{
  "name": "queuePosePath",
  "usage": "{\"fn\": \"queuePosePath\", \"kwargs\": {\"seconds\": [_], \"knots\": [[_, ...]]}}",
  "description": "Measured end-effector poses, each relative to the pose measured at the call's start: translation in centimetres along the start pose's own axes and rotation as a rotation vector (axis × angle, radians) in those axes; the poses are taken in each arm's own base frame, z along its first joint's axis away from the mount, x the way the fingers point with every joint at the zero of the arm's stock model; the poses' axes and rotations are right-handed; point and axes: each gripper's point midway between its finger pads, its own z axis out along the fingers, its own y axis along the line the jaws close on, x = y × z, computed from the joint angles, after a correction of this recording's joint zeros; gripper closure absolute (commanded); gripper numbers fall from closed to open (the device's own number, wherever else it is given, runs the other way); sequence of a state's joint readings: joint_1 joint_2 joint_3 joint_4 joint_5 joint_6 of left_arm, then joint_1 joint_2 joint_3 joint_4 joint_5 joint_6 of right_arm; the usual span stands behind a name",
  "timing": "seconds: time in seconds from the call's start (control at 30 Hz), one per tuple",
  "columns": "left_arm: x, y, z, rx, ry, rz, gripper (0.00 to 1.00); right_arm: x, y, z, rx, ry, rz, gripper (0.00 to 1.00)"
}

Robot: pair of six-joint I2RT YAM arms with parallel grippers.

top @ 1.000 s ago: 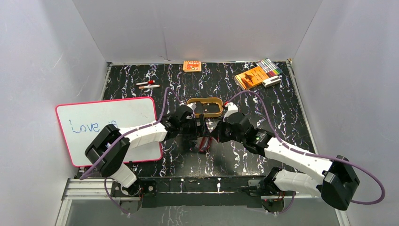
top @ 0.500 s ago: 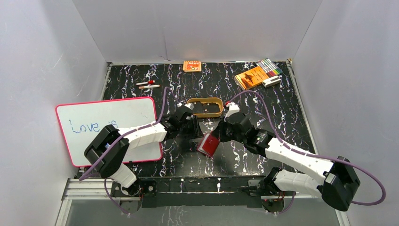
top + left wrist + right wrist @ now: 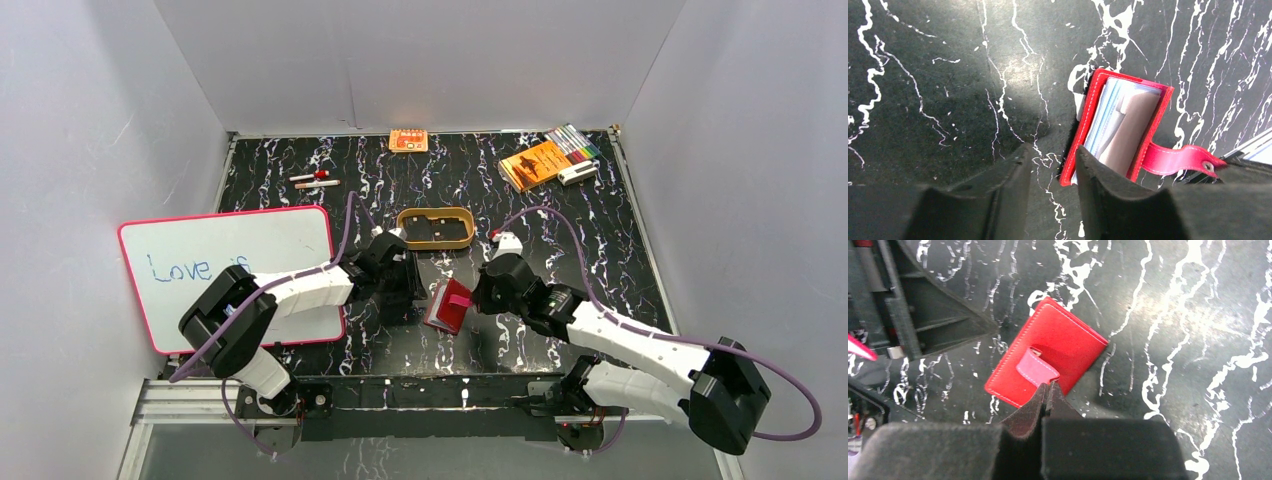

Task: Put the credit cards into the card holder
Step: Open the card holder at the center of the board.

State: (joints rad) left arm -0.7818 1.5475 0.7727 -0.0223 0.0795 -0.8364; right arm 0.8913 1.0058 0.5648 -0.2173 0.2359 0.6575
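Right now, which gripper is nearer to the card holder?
Right. The right gripper is pinched shut on the card holder by its strap; the left gripper sits close beside it, jaws apart, gripping nothing.

The left gripper (image 3: pixel 1052 162) is crowding the left side of the card holder (image 3: pixel 447 306). Its jaws are standing apart, and one finger (image 3: pixel 1098 185) is covering the holder's near corner in the wrist view, leaving no way in from that side. The right gripper (image 3: pixel 1048 387) is blocking the holder's right side, pinched onto its tab. In front of the holder, toward the arm bases, bare table (image 3: pixel 400 350) is lying open. Behind the holder, only a narrow bare strip is showing before the tan oval tray (image 3: pixel 437 244). Well to the holder's left, the whiteboard (image 3: pixel 230 265) is covering the table. Far behind and to the right, an orange booklet (image 3: pixel 535 163) and markers (image 3: pixel 575 140) are filling the corner.
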Motion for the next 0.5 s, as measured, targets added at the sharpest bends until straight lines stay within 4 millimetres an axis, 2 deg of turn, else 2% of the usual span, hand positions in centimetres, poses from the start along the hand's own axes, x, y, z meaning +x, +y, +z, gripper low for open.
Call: {"fn": "queuePosePath", "kwargs": {"seconds": [0.2, 0.33, 0.5], "knots": [[0.1, -0.5, 0.1, 0.04, 0.0, 0.002, 0.51, 1.0, -2.8, -0.7, 0.138, 0.021, 0.041, 1.0], [0.0, -0.9, 0.1, 0.056, -0.006, 0.004, 0.47, 2.6, -5.8, -1.5, 0.295, 0.073, 0.065, 1.0], [-0.2, -1.2, 0.0, 0.069, -0.012, 0.009, 0.38, 4.3, -8.0, -2.1, 0.432, 0.136, 0.09, 1.0]]}}
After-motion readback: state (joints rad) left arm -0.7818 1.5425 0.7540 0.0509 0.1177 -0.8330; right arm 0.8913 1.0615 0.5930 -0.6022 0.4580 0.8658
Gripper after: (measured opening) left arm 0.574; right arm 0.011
